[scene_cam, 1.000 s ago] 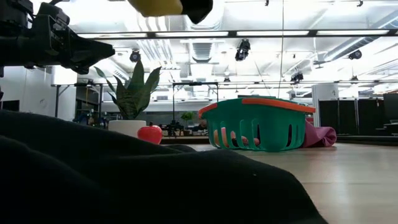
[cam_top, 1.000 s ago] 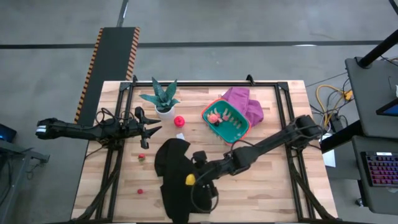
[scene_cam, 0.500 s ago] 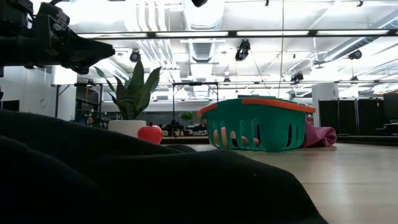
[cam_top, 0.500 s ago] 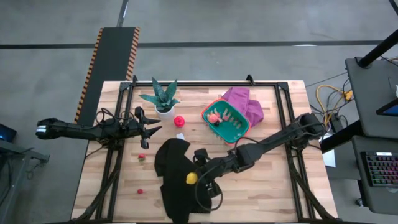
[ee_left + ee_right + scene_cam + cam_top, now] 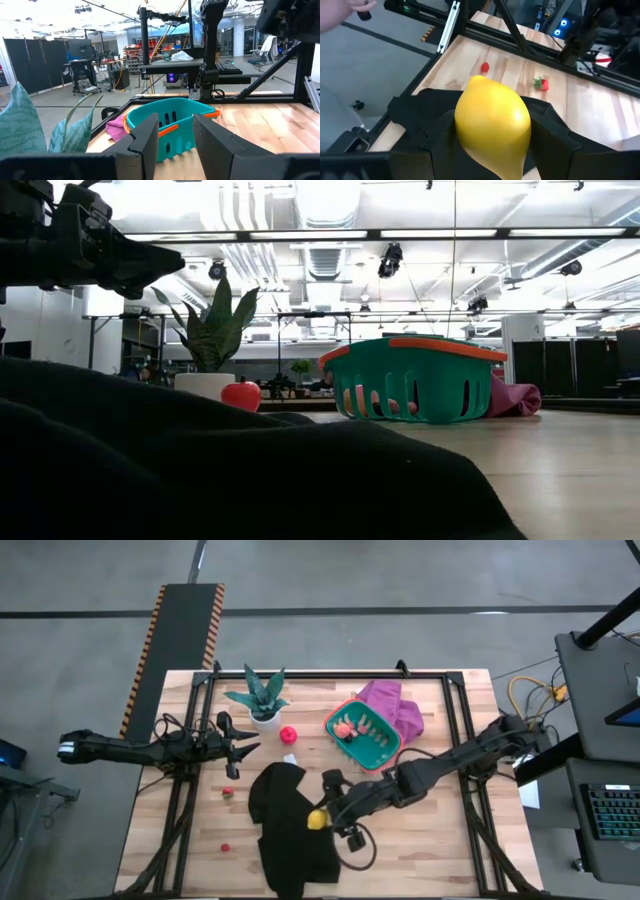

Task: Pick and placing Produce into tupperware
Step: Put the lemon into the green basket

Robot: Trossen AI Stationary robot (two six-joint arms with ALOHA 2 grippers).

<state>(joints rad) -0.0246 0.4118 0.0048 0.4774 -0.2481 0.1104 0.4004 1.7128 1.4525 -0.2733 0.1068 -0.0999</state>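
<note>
Pinching a yellow toy fruit (image 5: 316, 820) low-centre over the black cloth (image 5: 285, 830): right gripper (image 5: 322, 819) | left gripper (image 5: 248, 744) mid-left, fingers slightly parted, holding nothing | teal tupperware (image 5: 385, 745) upper centre, pink produce (image 5: 345, 728) inside | red fruit (image 5: 288, 734) beside potted plant (image 5: 258, 698)

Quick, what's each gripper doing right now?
Left gripper: open, holding nothing, near the potted plant.
Right gripper: shut on the yellow fruit, above the black cloth.
</note>
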